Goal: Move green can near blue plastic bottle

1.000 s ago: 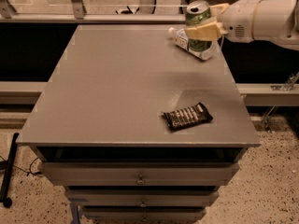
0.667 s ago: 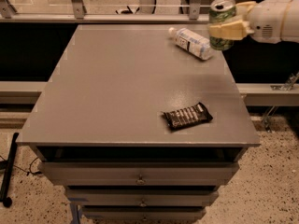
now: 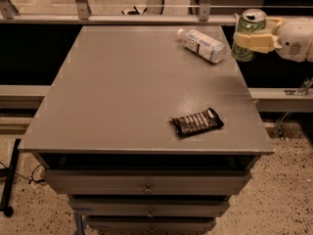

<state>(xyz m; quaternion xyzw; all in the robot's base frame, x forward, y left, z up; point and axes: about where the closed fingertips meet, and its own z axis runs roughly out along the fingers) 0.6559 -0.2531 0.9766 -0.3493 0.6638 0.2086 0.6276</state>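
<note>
- Where the claw (image 3: 244, 39) grips it, one can (image 3: 250, 23) is part-hidden; upright, just beyond the right edge of the bench (image 3: 122, 92).
- One bottle (image 3: 203, 45), lying near it, on bench.
- One dark wrapped bar (image 3: 197, 122).

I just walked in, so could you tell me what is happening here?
The tool holds the green can upright in the air at the far right edge of the table, just right of the blue plastic bottle, which lies on its side. The can is not yet set down. A dark snack bar lies nearer the front.
</note>
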